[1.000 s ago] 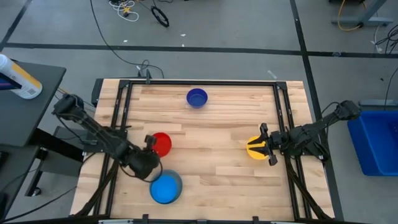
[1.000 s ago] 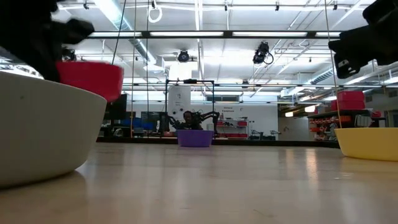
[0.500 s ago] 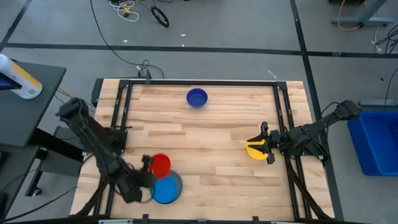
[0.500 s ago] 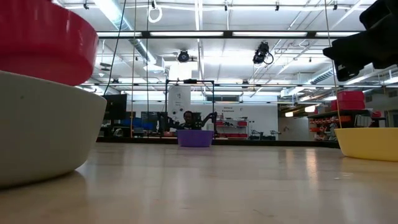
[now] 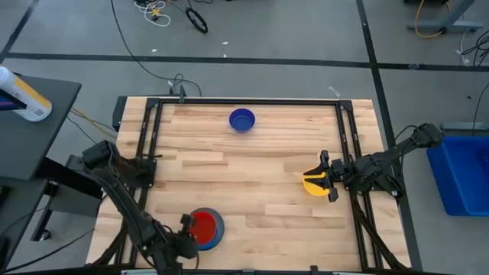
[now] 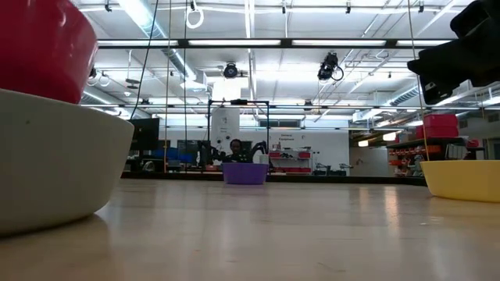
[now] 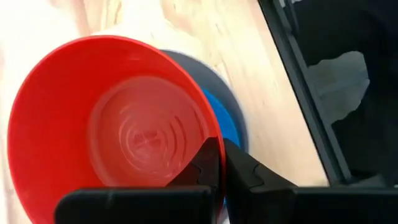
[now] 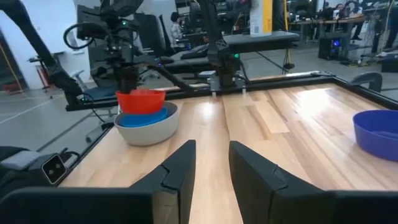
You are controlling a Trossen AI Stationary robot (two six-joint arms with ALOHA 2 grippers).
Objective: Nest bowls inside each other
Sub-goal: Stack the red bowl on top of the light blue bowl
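My left gripper [image 7: 221,150] is shut on the red bowl [image 5: 202,226], which hangs over the light blue bowl [image 8: 142,119]. The light blue bowl sits inside the grey bowl [image 8: 147,132] near the table's front left. I cannot tell whether the red bowl's bottom touches the light blue one. The yellow bowl [image 5: 312,183] rests on its base at the right. My right gripper [image 8: 211,148] hovers just above it, open and pointing level toward the table's left. The dark blue bowl [image 5: 241,120] stands at the far middle. My left gripper pinches the red bowl's rim [image 7: 213,134] on its left side, one finger inside the bowl and one outside. The fingers come from the table's left, slanting down. The bowl sits mouth up over the light blue bowl.
Black rails [image 5: 348,153] run along the table's left, right and far sides. A blue bin [image 5: 464,172] stands off the table at the right. Bare wood lies between the bowls in the middle of the table.
My left gripper has carried the red bowl toward the table's near edge, from beside the grey bowl to over the light blue bowl inside it. It stays shut on the rim. The other bowls have stayed put.
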